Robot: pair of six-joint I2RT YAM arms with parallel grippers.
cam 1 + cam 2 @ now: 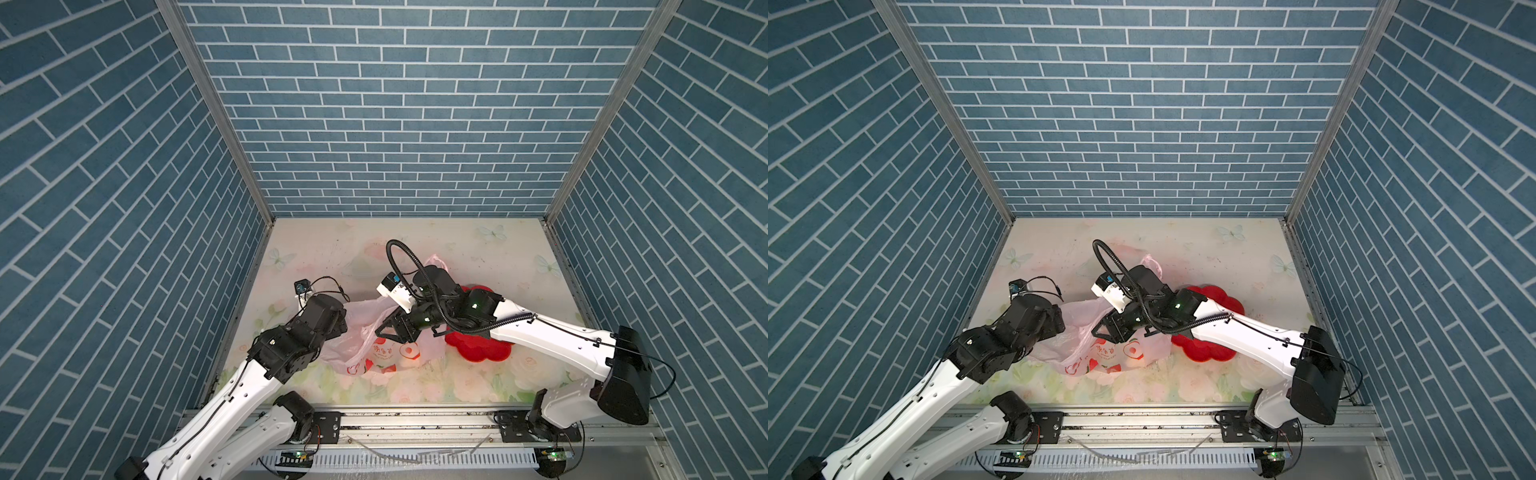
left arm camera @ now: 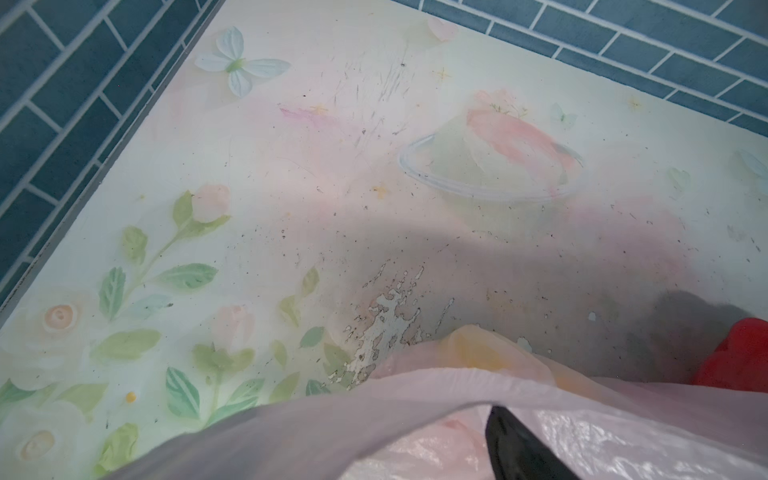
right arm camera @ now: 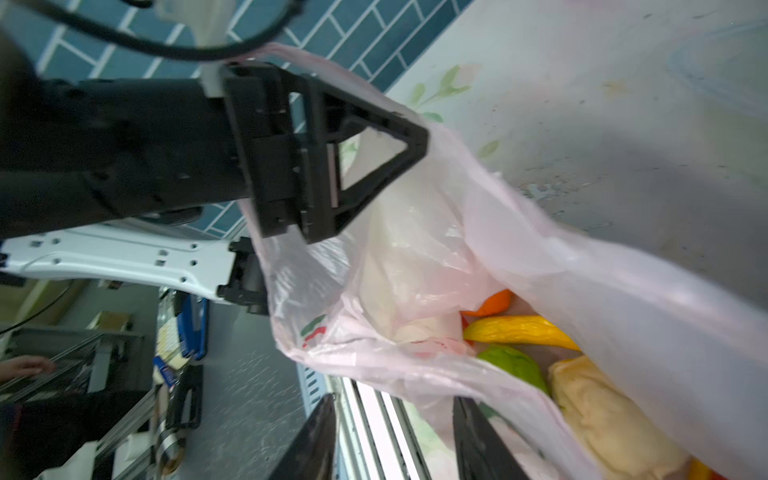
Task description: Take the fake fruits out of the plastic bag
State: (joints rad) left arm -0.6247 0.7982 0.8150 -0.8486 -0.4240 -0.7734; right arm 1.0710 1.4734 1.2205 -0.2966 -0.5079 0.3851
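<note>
Right gripper (image 3: 395, 440): jaws part-open, clamping nothing. Plastic bag (image 1: 426, 351) (fake fruits (image 3: 519, 332) inside, rim between the jaws) lies at 6 o'clock in a top view.

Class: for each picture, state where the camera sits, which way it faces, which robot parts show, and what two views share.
Top views: high over the front rail, looking down; white left arm, right arm, thin pink printed plastic bag, red flower-shaped plate.
Left wrist: faces the floral table past the bag's rim; one black finger.
Right wrist: looks into the bag at the toy fruits; right gripper, left gripper.
Shared: the bag, in every view.
</note>
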